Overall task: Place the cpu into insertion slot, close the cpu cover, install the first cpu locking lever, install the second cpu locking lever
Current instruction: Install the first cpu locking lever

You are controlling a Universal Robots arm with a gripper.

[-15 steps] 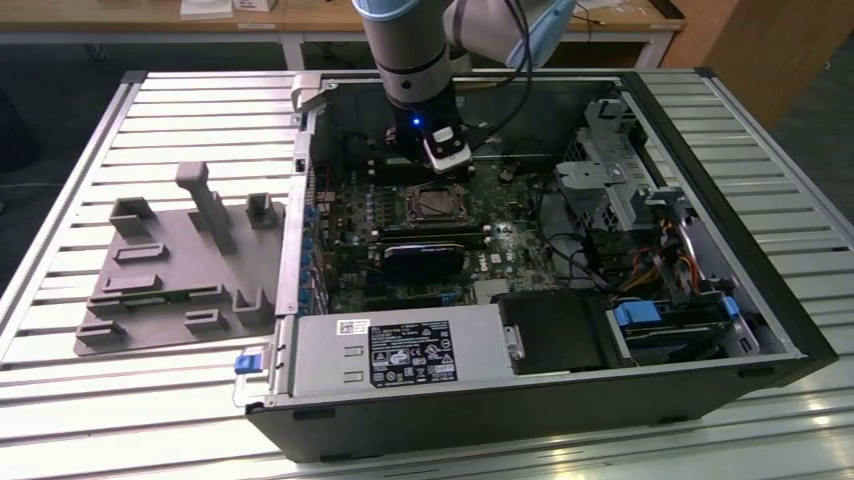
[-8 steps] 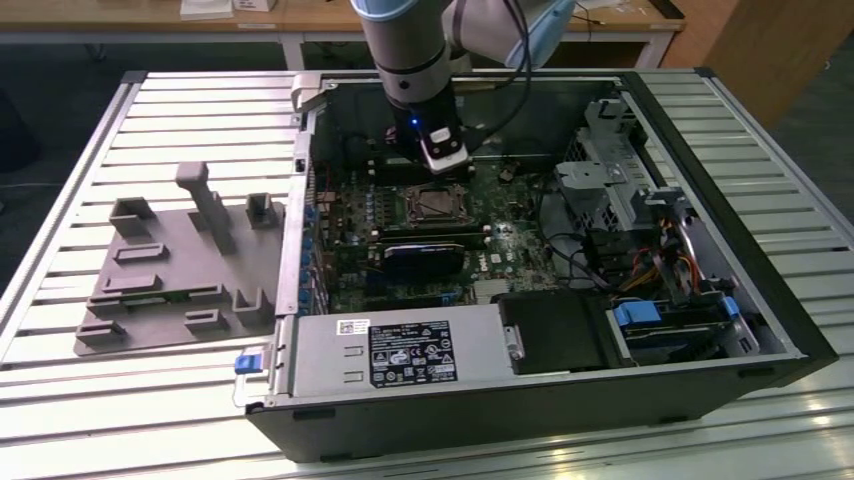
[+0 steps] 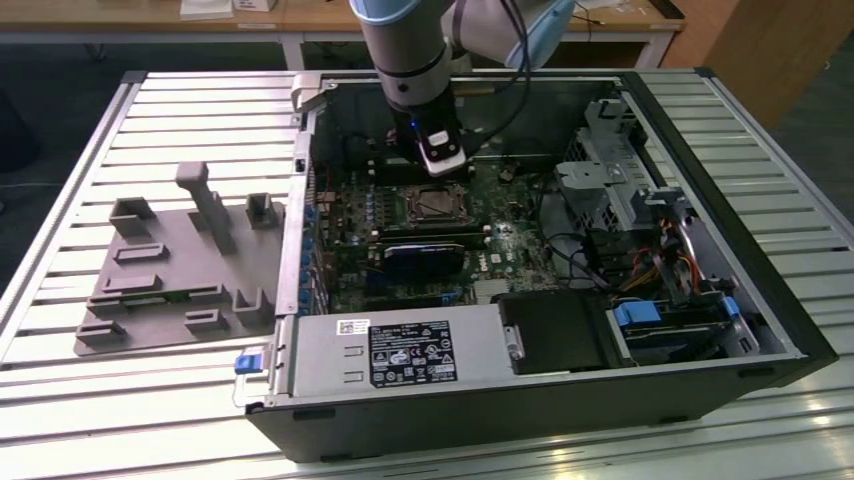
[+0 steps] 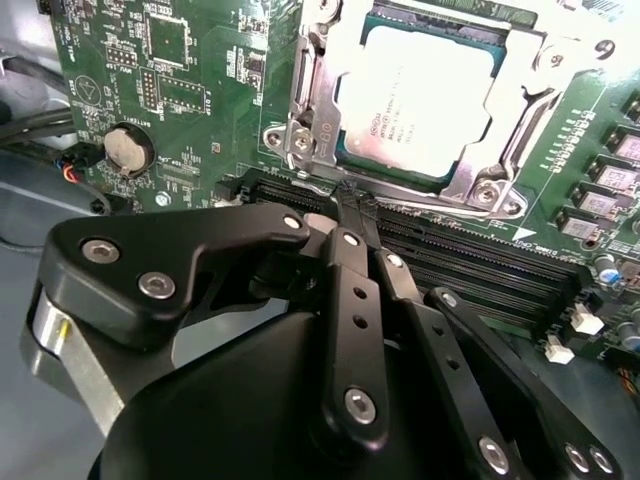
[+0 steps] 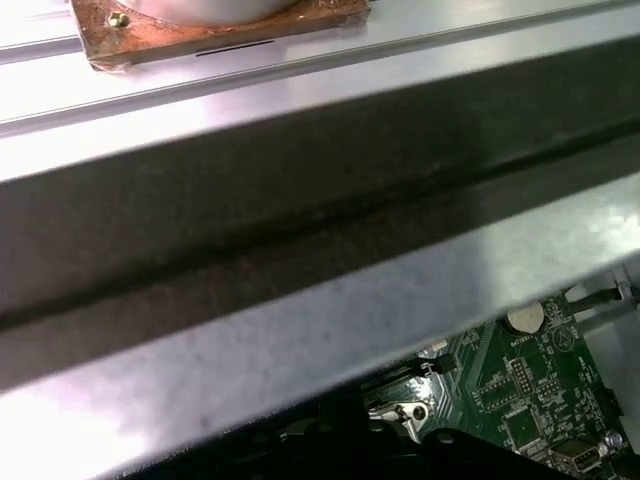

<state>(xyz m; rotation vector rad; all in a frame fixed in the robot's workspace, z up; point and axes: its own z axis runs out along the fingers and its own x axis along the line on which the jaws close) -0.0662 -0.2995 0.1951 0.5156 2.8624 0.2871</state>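
Note:
The cpu (image 4: 420, 95) lies flat in the insertion slot (image 3: 434, 203) of the green motherboard, its silver-grey top showing. The cpu cover (image 4: 308, 112), a silver frame, lies down around it. My gripper (image 4: 352, 200) hangs just beside the socket's edge, over the long memory slots, its black fingers (image 4: 345, 290) meeting at the tips. Nothing is caught between them. In the exterior view the gripper (image 3: 441, 165) sits just behind the socket inside the open case.
The case walls (image 5: 300, 290) surround the board. A power supply (image 3: 400, 355) sits at the front, and a drive cage with cables (image 3: 627, 190) on the exterior view's right. A grey fixture tray (image 3: 174, 270) lies outside on the exterior view's left. A coin battery (image 4: 128, 150) sits nearby.

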